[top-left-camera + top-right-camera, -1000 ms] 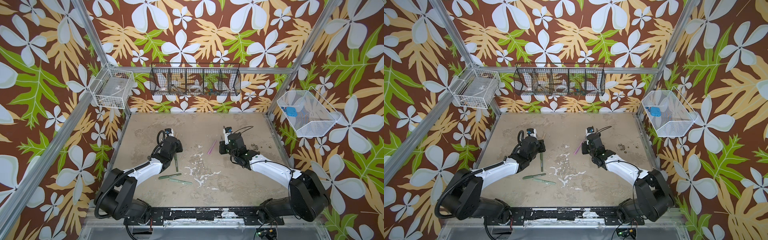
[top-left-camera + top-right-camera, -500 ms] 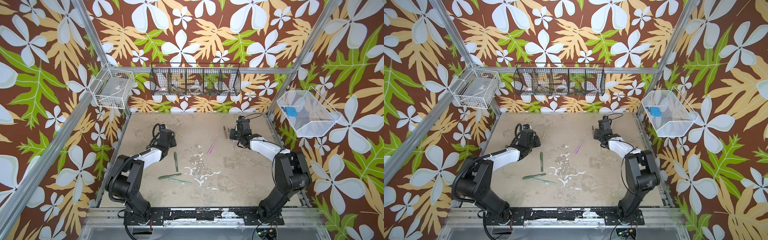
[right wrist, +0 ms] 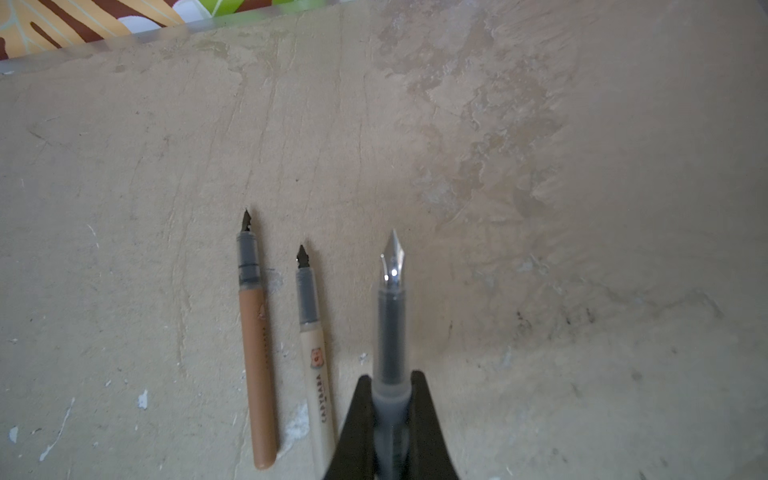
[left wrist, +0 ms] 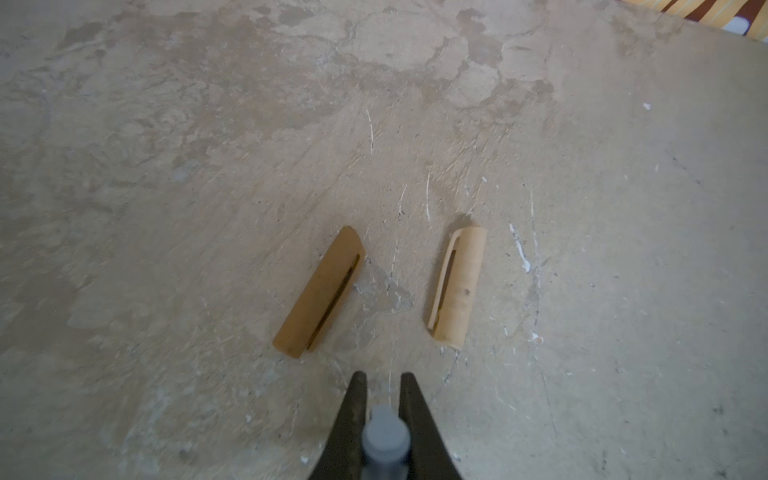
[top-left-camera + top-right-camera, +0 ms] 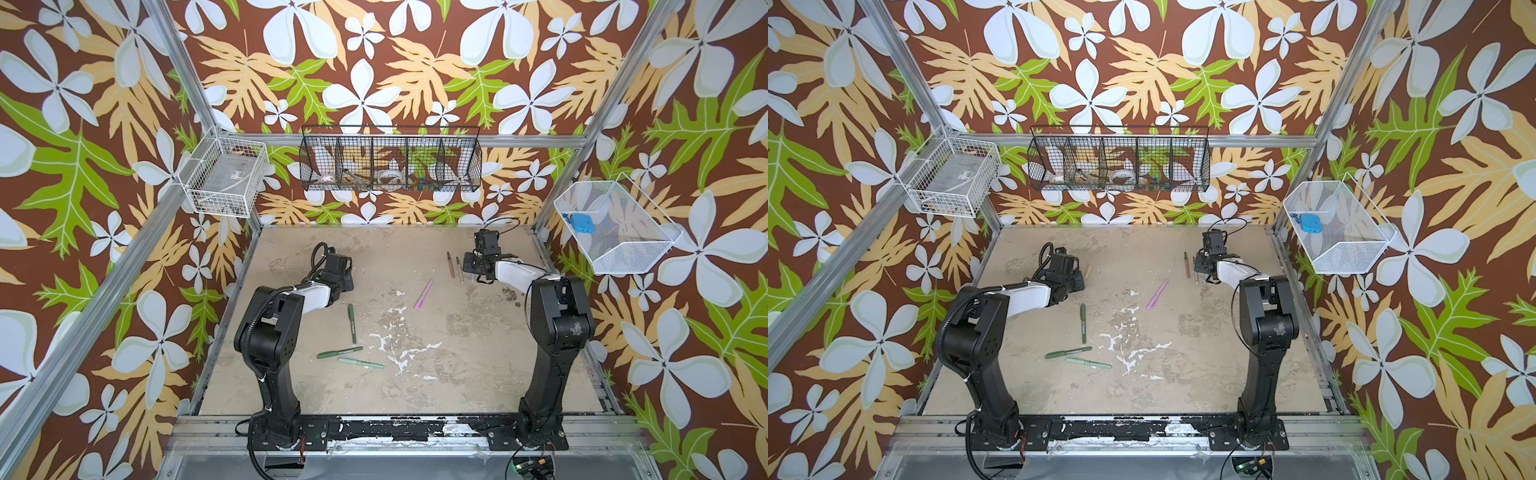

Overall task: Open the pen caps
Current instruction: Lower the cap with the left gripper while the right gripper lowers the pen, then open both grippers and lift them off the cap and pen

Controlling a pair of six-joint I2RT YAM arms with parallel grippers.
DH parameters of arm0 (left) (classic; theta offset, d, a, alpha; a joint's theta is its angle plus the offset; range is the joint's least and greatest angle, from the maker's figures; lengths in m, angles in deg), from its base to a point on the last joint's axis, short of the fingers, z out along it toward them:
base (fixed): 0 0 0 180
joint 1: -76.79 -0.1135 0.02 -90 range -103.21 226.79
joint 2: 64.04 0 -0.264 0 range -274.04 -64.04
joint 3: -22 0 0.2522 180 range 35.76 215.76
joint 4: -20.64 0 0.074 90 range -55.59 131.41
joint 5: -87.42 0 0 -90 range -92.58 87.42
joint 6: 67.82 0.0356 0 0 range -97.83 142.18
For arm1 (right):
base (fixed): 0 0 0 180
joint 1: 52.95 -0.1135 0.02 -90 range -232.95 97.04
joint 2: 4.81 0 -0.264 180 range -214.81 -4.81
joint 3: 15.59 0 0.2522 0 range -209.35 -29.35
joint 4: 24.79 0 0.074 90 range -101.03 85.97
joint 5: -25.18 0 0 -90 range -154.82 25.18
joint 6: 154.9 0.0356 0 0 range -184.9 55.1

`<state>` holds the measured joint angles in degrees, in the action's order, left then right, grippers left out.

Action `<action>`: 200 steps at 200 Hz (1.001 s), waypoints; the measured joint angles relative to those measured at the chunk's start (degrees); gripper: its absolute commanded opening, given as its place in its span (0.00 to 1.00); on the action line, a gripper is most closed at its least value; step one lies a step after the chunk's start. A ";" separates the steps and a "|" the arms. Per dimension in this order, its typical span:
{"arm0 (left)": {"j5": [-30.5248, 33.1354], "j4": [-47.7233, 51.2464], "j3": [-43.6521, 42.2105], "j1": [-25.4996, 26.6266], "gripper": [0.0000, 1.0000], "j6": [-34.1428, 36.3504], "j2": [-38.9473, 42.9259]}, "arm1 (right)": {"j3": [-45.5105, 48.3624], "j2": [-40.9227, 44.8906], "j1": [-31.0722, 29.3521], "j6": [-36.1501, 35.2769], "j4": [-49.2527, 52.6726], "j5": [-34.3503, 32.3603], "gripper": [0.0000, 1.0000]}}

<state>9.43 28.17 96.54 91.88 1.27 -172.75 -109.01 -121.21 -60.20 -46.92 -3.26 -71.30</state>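
Now, left gripper: clenched on stubby grey-blue plastic cap, left of slim pink capped pen.
right gripper: grasping uncapped grey-blue nibbed pen, right of pink pen.
brown plastic cap, beige plastic cap: loose, left of pink pen.
brown pen, beige pen: uncapped, right of pink pen.

A lab robot cell: an aluminium frame and leaf-print panels box in a scuffed tabletop. A black wire basket hangs beyond the left gripper and right gripper; a metal base rail lies at the near edge.
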 measured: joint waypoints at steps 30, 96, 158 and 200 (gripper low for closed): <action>0.50 1.36 2.34 -0.04 0.02 0.57 -2.95 | -1.01 -2.34 0.11 -0.94 1.03 -0.20 0.00; 0.61 -0.94 4.66 -0.92 0.10 1.44 -5.97 | -2.71 -4.79 0.33 -1.73 1.68 -0.63 0.10; -0.20 -0.92 4.83 -1.29 0.20 1.25 -6.19 | 0.02 -2.64 0.37 -0.17 1.29 0.55 0.32; -1.73 -1.16 2.23 -1.36 0.38 1.68 -4.52 | 2.03 4.92 0.33 1.33 0.44 1.86 0.37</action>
<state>7.71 27.01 98.77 90.53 2.95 -177.27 -106.98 -116.29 -59.87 -45.59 -2.83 -69.44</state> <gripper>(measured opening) 0.338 0.365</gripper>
